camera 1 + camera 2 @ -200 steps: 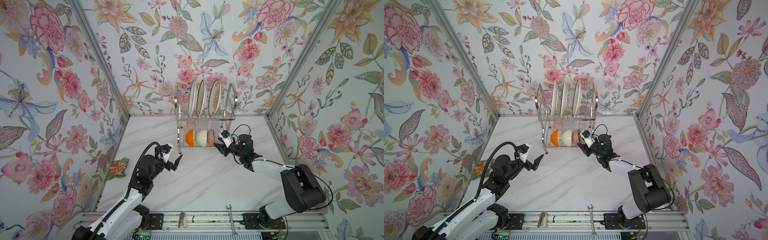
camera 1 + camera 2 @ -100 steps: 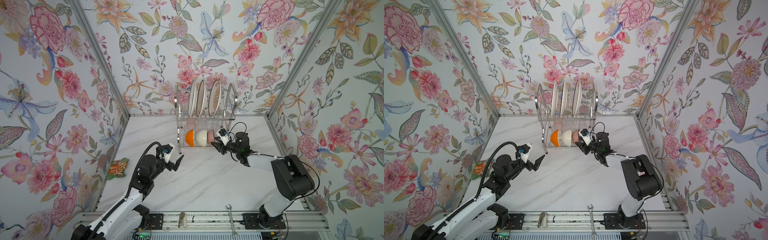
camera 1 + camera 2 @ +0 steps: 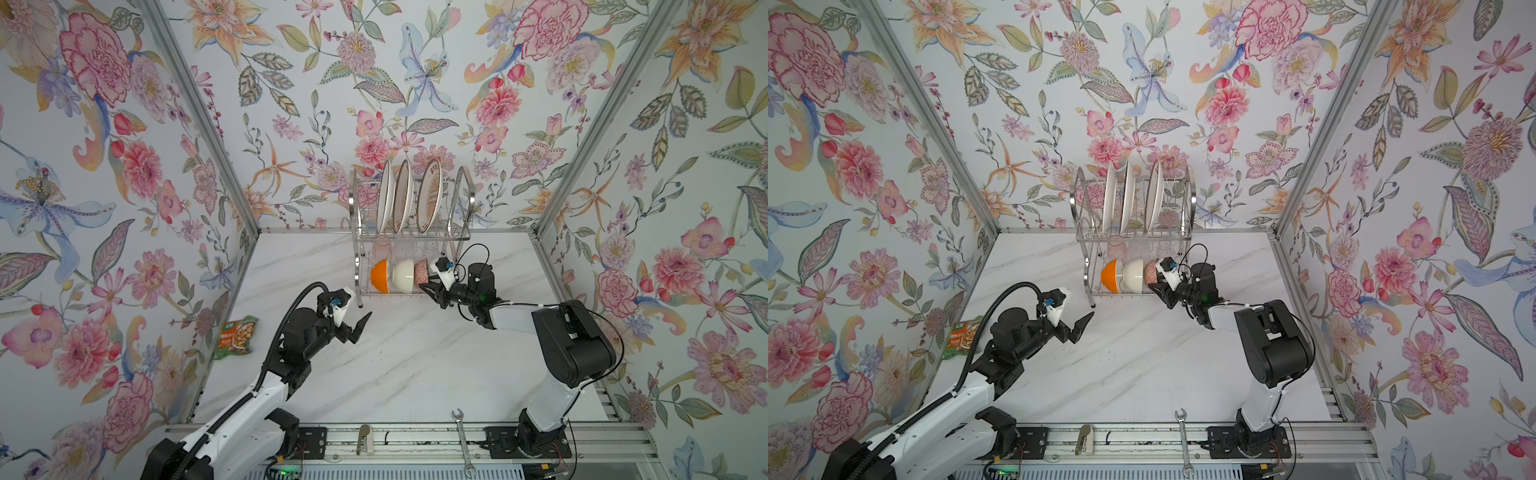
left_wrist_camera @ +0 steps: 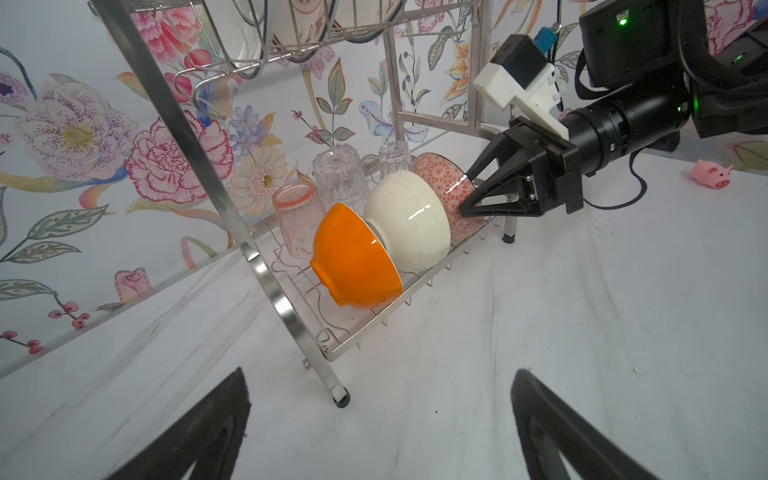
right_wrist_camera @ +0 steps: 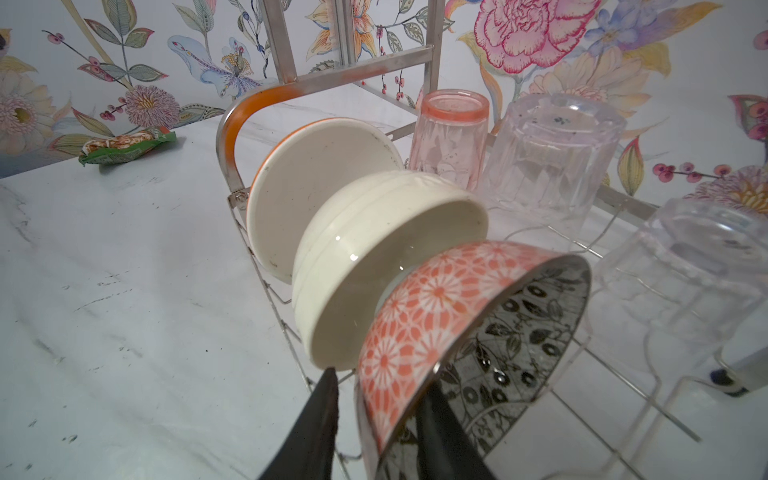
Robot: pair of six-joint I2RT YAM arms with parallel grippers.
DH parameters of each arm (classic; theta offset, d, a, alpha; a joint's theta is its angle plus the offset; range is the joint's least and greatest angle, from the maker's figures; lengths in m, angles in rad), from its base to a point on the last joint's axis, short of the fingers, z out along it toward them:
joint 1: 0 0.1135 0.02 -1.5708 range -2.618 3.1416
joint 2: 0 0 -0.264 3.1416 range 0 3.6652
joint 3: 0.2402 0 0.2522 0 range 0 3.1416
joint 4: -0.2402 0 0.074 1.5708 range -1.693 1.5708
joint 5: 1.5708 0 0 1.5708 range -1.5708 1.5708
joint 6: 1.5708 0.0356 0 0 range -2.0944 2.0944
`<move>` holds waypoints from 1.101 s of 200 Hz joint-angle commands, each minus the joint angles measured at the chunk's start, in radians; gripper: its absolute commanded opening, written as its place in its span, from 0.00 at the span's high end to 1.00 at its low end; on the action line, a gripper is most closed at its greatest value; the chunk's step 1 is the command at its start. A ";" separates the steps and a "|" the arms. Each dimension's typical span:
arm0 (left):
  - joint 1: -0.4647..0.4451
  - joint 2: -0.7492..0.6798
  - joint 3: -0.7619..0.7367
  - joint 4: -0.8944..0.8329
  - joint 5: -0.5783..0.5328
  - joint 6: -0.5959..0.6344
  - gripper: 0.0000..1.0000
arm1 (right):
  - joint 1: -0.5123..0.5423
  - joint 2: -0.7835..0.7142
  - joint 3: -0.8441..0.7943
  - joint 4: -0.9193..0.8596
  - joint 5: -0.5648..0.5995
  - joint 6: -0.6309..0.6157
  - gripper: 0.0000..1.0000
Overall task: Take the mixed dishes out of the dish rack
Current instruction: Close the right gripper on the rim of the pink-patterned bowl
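Observation:
The dish rack [image 3: 462, 199] [image 3: 1080, 195] stands at the back of the table. Three white plates [image 3: 409, 199] stand on edge in its upper tier. On the lower shelf an orange bowl [image 3: 380, 276] [image 4: 353, 257], a cream bowl [image 3: 403, 274] [image 4: 409, 220] and a red-patterned bowl [image 3: 422, 270] [image 5: 432, 299] lean on edge. Behind them stand a pink tumbler [image 5: 451, 133] and clear tumblers [image 5: 548, 153]. My right gripper [image 3: 426, 286] [image 5: 380, 376] straddles the red-patterned bowl's rim. One finger is inside the bowl and a thin gap shows at the outer one. My left gripper [image 3: 359, 328] [image 4: 380, 372] hangs open and empty before the rack's front left leg.
A green-orange snack packet [image 3: 237, 334] lies by the left wall. A steel wrench [image 3: 463, 440] rests on the front rail. A small pink pig toy [image 4: 710, 174] sits on the table behind the right arm.
The right gripper has moved in to the rack's lower shelf and its jaws have narrowed round the red-patterned bowl's rim. The left arm has barely moved.

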 commanded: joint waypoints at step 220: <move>-0.041 0.014 0.029 0.030 -0.030 -0.006 0.01 | -0.021 0.078 0.045 0.179 -0.113 0.132 0.85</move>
